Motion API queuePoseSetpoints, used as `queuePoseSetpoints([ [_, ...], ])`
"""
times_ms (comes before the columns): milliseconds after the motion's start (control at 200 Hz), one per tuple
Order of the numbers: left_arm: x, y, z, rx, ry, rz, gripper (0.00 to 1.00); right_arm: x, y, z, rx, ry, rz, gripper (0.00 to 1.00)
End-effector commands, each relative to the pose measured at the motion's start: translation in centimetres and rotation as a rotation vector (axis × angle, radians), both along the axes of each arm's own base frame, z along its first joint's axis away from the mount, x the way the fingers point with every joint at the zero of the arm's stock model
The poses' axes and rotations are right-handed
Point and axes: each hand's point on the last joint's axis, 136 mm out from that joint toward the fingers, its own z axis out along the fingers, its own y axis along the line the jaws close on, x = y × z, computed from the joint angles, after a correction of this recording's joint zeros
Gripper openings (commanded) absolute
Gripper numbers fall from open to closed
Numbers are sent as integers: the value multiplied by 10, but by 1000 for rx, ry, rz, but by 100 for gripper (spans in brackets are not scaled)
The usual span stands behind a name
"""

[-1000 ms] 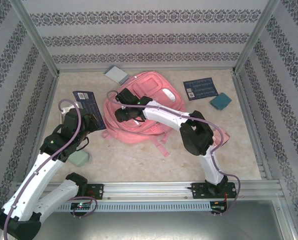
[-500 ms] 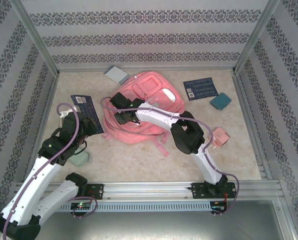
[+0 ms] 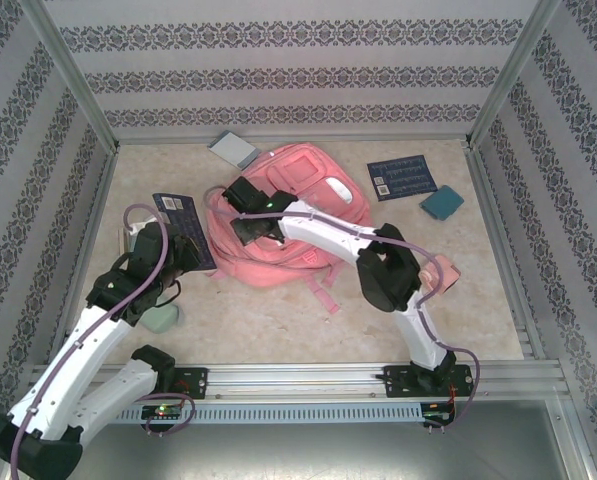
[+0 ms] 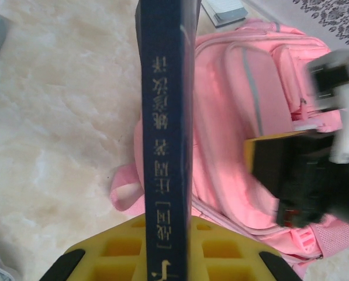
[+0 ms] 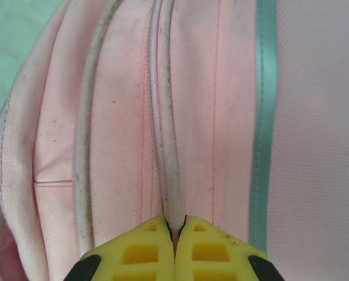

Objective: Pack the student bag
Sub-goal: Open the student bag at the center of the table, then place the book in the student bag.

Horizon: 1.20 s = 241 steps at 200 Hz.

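Clamping the right claw (image 5: 174,225) shut at a piped seam of the student bag (image 3: 303,180), flat at mid-tabletop (image 3: 278,305), with a dark blue book (image 4: 165,117) gripped edge-on in the left claw (image 4: 167,234). Could slip off such thin piping on a pull, leaving no opening for the book. Plain from the right wrist, that seam contact; buried under the arm from above.

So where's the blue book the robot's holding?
Seen from above, the blue book is on the table's left side, clamped in the left hand, just beside the left edge of the pink backpack.
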Motion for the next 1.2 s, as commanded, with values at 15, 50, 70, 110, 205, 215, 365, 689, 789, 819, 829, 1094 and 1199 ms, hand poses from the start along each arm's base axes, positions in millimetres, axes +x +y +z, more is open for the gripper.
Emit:
queuePoseSetpoints([
  [15, 16, -1, 13, -57, -69, 40, 0, 23, -37, 75, 108, -84, -112, 0],
  [50, 17, 0, 13, -59, -68, 50, 0, 26, -45, 82, 123, -83, -129, 0],
  [70, 18, 0, 13, -59, -69, 54, 0, 27, -49, 86, 132, -83, -139, 0],
  [110, 20, 1, 12, -60, -71, 64, 0, 30, -56, 93, 155, -82, -156, 0],
  [205, 26, 2, 6, -61, -48, 76, 0, 37, -73, 110, 209, -84, -195, 0],
  [215, 27, 1, 6, -64, -47, 75, 0, 37, -74, 111, 213, -84, -198, 0],
  [365, 50, -26, 3, -167, -89, -6, 0, 40, -84, 133, 281, -84, -214, 0],
  [689, 96, -80, 8, -483, -219, -109, 0, 44, -75, 172, 468, -22, -226, 0],
  [789, 109, -91, 10, -539, -253, -127, 0, 45, -71, 180, 512, -5, -226, 0],
  [819, 113, -94, 10, -552, -261, -132, 0, 45, -71, 181, 524, 0, -229, 0],
  [829, 115, -95, 9, -555, -262, -132, 0, 46, -71, 182, 528, 2, -231, 0],
  [1094, 152, -130, -4, -634, -277, -144, 0, 48, -66, 196, 605, 32, -241, 0],
  [1199, 166, -143, -10, -676, -272, -146, 0, 47, -66, 199, 617, 38, -242, 0],
])
